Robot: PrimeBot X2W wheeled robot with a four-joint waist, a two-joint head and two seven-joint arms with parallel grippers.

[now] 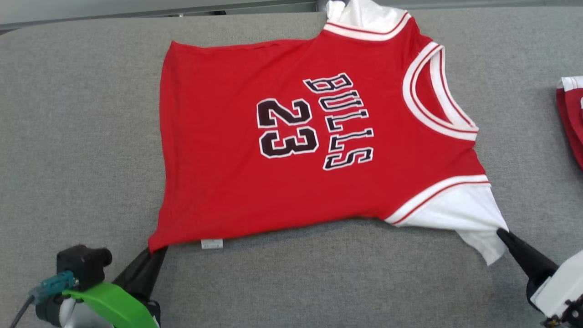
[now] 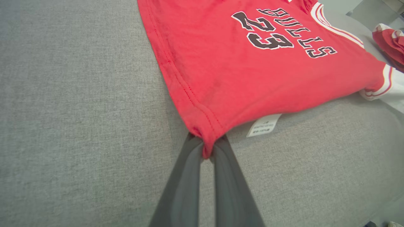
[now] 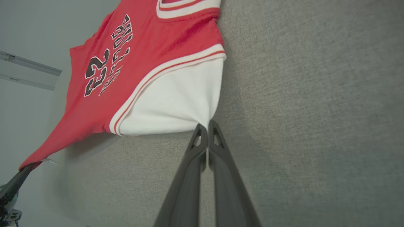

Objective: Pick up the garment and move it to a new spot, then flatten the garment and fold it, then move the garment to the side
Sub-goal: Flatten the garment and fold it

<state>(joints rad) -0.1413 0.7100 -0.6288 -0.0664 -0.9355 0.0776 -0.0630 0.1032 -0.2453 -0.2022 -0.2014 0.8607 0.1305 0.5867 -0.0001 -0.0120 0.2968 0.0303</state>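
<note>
I count one red jersey point(image 1: 319, 136) across the middle of the frame. It has two white sleeves: one sleeve point(image 1: 364, 17) at the top edge, the other sleeve point(image 1: 460, 212) at the lower right. Its print gives one word of five letters and one number of two digits. One small white label point(image 1: 212, 243) shows at its lower edge. One more red-and-white garment point(image 1: 571, 118) sits at the right edge. One grey padded surface point(image 1: 68, 136) lies under everything. I have two grippers: my left gripper point(image 1: 157, 249) at the lower left and my right gripper point(image 1: 501, 233) at the lower right. Each has two dark fingers point(image 2: 183, 189), four in all. One green part point(image 1: 114, 300) sits at the lower left.
</note>
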